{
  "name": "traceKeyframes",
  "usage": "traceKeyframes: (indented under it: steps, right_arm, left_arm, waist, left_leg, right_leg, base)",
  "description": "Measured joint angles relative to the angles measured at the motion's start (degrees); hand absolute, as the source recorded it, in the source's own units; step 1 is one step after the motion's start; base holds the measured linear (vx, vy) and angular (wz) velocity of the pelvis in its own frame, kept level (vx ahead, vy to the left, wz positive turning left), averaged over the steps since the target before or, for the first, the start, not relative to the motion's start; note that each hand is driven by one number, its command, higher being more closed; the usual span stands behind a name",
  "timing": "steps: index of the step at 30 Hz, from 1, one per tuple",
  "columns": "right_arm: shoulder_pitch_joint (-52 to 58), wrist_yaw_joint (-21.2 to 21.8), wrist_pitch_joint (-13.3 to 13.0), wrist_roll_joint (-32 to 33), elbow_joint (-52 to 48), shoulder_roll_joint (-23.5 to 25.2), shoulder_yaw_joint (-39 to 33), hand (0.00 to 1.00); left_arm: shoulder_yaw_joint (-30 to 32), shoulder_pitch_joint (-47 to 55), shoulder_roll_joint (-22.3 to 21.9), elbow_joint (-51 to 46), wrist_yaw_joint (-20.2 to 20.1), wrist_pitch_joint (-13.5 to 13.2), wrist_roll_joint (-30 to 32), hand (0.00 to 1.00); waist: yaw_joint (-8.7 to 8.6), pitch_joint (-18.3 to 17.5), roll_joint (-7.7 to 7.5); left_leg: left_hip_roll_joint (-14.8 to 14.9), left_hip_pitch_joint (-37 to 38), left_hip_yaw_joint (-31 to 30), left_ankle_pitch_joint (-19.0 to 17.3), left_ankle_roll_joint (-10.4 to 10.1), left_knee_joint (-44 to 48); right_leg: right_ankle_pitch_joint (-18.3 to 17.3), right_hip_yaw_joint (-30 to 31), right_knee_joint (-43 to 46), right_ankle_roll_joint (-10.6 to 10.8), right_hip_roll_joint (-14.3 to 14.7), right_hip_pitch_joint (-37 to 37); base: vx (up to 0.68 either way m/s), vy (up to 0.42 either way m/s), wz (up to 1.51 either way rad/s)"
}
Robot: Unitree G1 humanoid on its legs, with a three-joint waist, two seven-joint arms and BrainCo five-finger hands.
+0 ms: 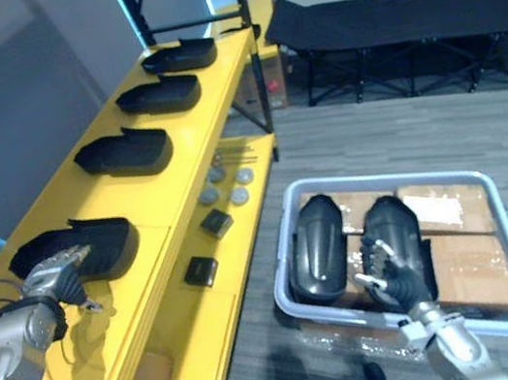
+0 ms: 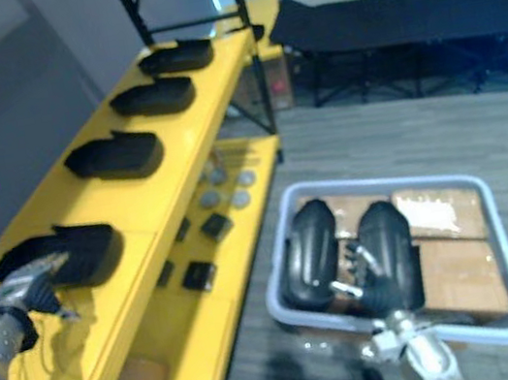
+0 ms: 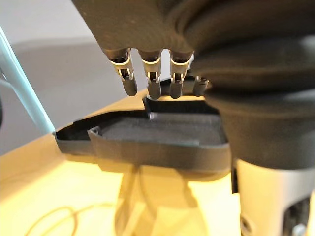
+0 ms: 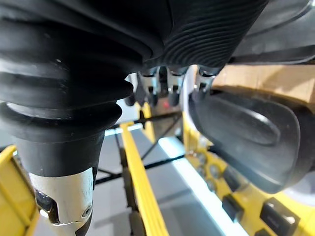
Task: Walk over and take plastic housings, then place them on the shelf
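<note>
— What could go wrong here?
— The left hand (image 1: 58, 276) hovers open over the nearest housing (image 1: 96, 245), which rests on the shelf (image 1: 180, 163). If it lifts carelessly, a fingertip could catch the rim and drag the housing off the front edge.
— How does it lie?
— Hollow side up, long axis across the shelf. The right hand (image 1: 396, 268), fingers spread and uncurled, rests on a second housing (image 1: 393, 224) in the bin (image 1: 489, 183) — that one points away from the robot.

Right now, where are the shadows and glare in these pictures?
Left wrist view: the housing throws a dark shadow on the brightly lit yellow shelf. Left eye view: the left robot hand shadows the shelf beside it, and a white patch, likely glare, sits on the cardboard box in the bin.
</note>
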Motion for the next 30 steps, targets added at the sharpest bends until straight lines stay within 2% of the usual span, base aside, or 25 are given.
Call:
traceKeyframes:
  steps: [11, 19, 23, 30]
  right_arm:
    - [-0.13, 1.00, 0.02, 0.01, -0.03, -0.03, -0.04, 0.00]
    - [-0.32, 1.00, 0.02, 0.02, -0.09, -0.16, -0.04, 0.00]
    - [-0.32, 1.00, 0.01, 0.04, -0.08, -0.18, -0.01, 0.00]
    - [-0.36, 1.00, 0.01, 1.44, -0.08, -0.46, 0.02, 0.00]
  left_arm:
    - [-0.47, -0.04, -1.35, 1.57, -1.23, -0.12, 3.28, 0.00]
    - [-2.10, -0.10, -1.34, 1.59, -1.57, -1.06, 8.90, 0.00]
    - [-2.11, -0.07, -1.34, 1.69, -1.57, -2.33, 9.51, 0.00]
    - [-2.11, -0.07, -1.33, 3.88, -1.40, -2.71, 11.21, 0.00]
  waist:
    - [-0.13, 1.20, -0.51]
    - [-0.20, 1.76, 0.05]
    - [-0.20, 2.15, 0.15]
    - [-0.38, 2.17, 0.13]
  left_leg:
    - [0.03, 0.08, 0.34, -0.05, -0.03, 0.02]
    - [-0.02, 0.04, 0.57, -0.16, -0.10, 0.00]
    - [0.05, 0.07, 0.57, -0.18, -0.09, 0.01]
    - [0.07, 0.11, 0.60, -0.18, -0.09, 0.02]
  right_leg:
    - [-0.02, 0.10, 0.00, -0.03, 0.01, -0.11]
    - [-0.01, 0.23, 0.00, -0.01, 0.01, -0.12]
    - [-0.02, 0.23, 0.00, -0.03, 0.02, -0.11]
    - [-0.03, 0.23, 0.00, -0.04, 0.03, -0.10]
  base:
    - [0.00, 0.000, 0.00]
    - [0.00, 0.000, 0.00]
    - [0.00, 0.000, 0.00]
    - [0.00, 0.000, 0.00]
